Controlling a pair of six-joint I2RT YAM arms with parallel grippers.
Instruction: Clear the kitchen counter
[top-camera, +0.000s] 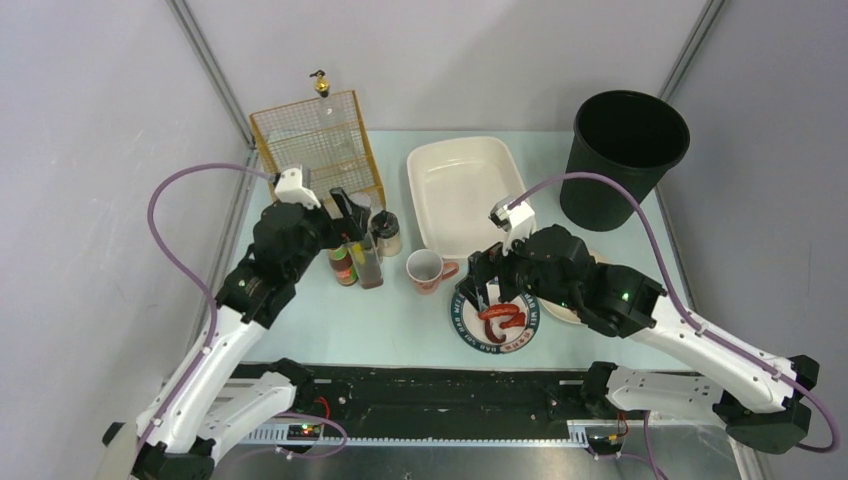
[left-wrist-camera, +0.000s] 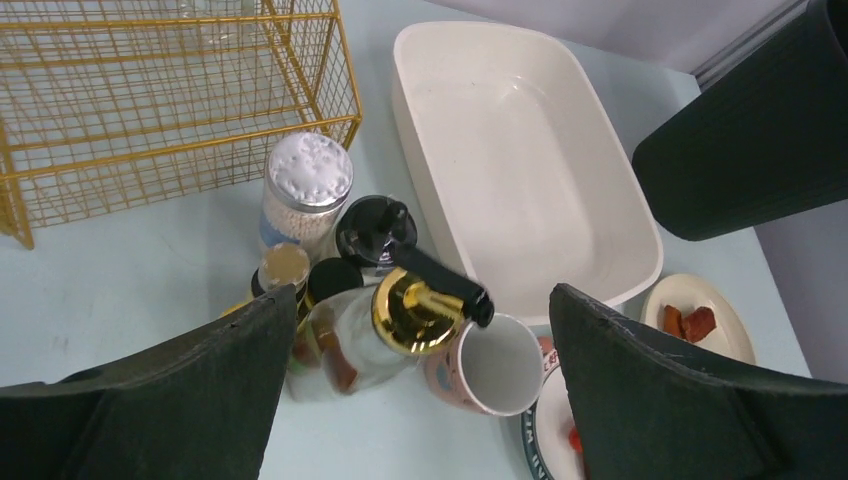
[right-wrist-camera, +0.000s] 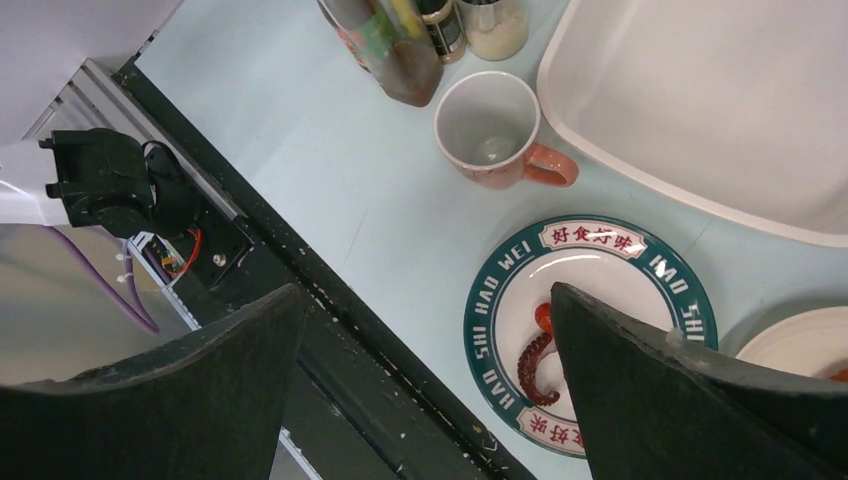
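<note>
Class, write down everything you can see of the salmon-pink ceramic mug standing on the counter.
The salmon-pink ceramic mug looks glazed, with a white inside and one loop handle pointing to the robot's right. It stands upright, mouth up, and appears empty. It rests on the pale mint-blue kitchen counter, between the cluster of condiment bottles and the green-rimmed round plate, close to the white rectangular basin. It does not touch the nearest bottle.

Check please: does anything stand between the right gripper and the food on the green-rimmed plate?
Nothing visible does. The open right gripper hangs over the plate, and the red food lies bare below it.
</note>
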